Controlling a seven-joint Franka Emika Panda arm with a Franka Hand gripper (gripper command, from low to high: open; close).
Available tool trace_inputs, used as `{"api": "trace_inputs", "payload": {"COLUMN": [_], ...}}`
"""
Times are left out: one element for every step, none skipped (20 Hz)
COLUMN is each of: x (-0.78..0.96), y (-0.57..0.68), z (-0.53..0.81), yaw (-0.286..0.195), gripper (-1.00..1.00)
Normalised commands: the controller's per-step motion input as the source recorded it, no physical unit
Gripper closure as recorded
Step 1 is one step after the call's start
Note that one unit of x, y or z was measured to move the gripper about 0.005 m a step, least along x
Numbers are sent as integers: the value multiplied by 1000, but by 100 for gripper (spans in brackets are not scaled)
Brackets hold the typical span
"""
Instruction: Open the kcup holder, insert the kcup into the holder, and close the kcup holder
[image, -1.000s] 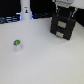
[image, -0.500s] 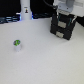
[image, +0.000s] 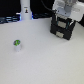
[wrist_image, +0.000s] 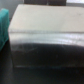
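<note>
Nothing looked done yet: the kcup (image: 17, 44) stood alone on the table (image: 42, 62), well apart from the kcup holder (image: 61, 27), over which the hand (image: 63, 19) hovered, spread or pressed together I cannot tell.

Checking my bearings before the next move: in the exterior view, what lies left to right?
Small green-topped kcup on the white table → white bottle-like object at the back → black boxy kcup holder, with the gripper over it.

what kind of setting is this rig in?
Probably a lab test bench: a bare white table holds only a black kcup holder under the gripper and one green-topped kcup; dark equipment lines the back edge.
</note>
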Motion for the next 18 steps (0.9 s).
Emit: {"api": "trace_inputs", "payload": {"x": [-22,-8,-3,-2,3,5,10,13,72,216,739,762,783,837,854,892,896,923], "y": [2,2,0,0,1,1,-1,-1,-5,35,-125,-129,-154,-163,-155,-169,-176,-178], "z": [-2,-3,0,1,1,1,3,-1,2,102,228,277,347,356,357,332,325,292], "yaw": [0,-2,-5,-5,-4,-3,-4,-6,-11,-4,-52,-61,-66,-67,-64,-66,-68,-73], "gripper": [100,100,100,100,100,100,100,100,100,100,100,100,100,100,100,100,100,100]}}
